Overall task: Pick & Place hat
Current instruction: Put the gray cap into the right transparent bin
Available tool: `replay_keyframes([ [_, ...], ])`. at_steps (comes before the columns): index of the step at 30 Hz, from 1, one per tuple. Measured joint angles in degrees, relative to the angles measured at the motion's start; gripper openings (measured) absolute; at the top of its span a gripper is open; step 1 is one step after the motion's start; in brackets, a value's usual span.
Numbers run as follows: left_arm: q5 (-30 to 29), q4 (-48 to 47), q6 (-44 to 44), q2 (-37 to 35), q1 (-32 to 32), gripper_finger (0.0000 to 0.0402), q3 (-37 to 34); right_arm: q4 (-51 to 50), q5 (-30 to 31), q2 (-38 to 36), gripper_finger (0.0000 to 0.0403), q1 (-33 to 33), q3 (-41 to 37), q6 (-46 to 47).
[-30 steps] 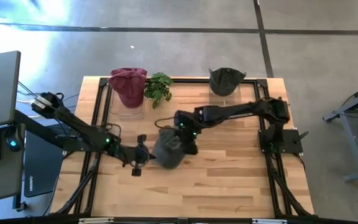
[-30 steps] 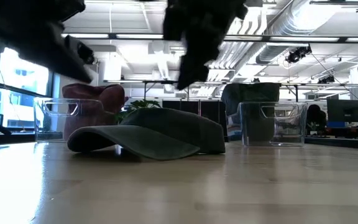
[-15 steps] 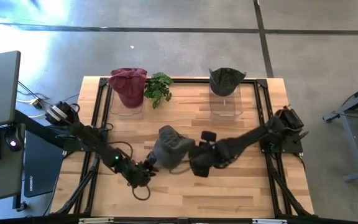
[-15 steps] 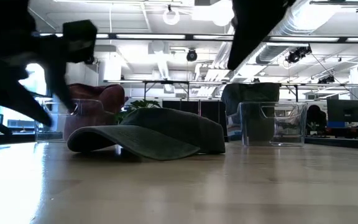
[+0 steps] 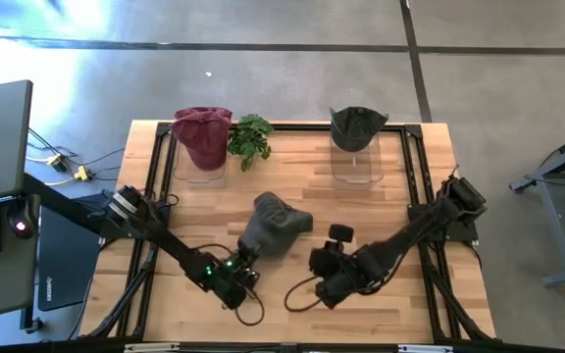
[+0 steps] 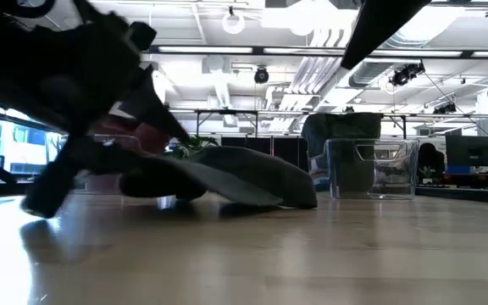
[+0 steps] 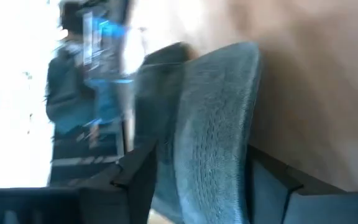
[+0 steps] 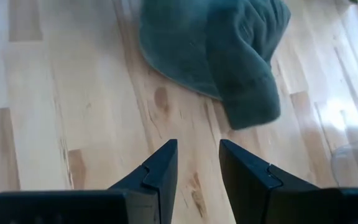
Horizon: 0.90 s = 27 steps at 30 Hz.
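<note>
While lying mid-table, grey hat (image 5: 273,226) gets pinched at its brim, seven o'clock side, by left gripper (image 5: 240,267); right gripper (image 5: 326,271), fingers slightly apart, at four o'clock.

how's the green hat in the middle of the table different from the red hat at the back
The green hat lies loose on the bare wood, with the left gripper at its brim; the red hat sits propped on a clear stand in the back left corner, untouched. The green one looks flattened and tilted, the red one full and rounded. Both are soft caps.
</note>
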Motion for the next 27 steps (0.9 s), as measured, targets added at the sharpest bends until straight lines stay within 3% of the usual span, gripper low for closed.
replay_keyframes([
  [3,-5.9,0.0,-1.7,2.1,1.0,0.0143,3.1,0.0,1.5,0.0,0.0114,1.6,0.0,0.2],
  [7,-9.4,0.1,-6.7,0.8,3.7,0.0027,7.1,-1.3,4.1,0.0,0.0114,3.9,0.0,2.3],
  [12,-10.0,-0.8,-12.3,-9.2,7.8,0.0006,8.6,-6.3,7.1,0.0,0.0114,6.7,0.0,6.4],
  [15,0.5,-3.4,-21.3,-18.6,11.0,0.0004,9.1,-6.9,9.5,0.0,0.0114,8.8,0.0,6.0],
  [18,20.2,-11.0,-32.4,-26.8,19.3,0.0003,9.0,-4.8,13.5,0.0,0.0114,10.5,0.0,1.8],
  [20,32.8,-11.7,-35.2,-29.7,25.5,0.0002,7.5,-0.5,15.5,-0.1,0.0114,11.2,-1.4,-2.5],
  [22,41.6,-9.0,-35.5,-30.6,29.8,0.0002,5.8,4.1,17.3,-0.1,0.0114,11.9,-4.8,-7.7],
  [25,51.2,-8.8,-37.1,-31.2,33.2,0.0001,4.3,16.2,21.3,0.0,0.0114,12.1,-13.4,-12.3],
  [27,53.1,-8.6,-37.4,-31.2,34.2,0.0001,4.3,26.2,23.7,-0.4,0.0113,10.6,-19.0,-16.0],
])
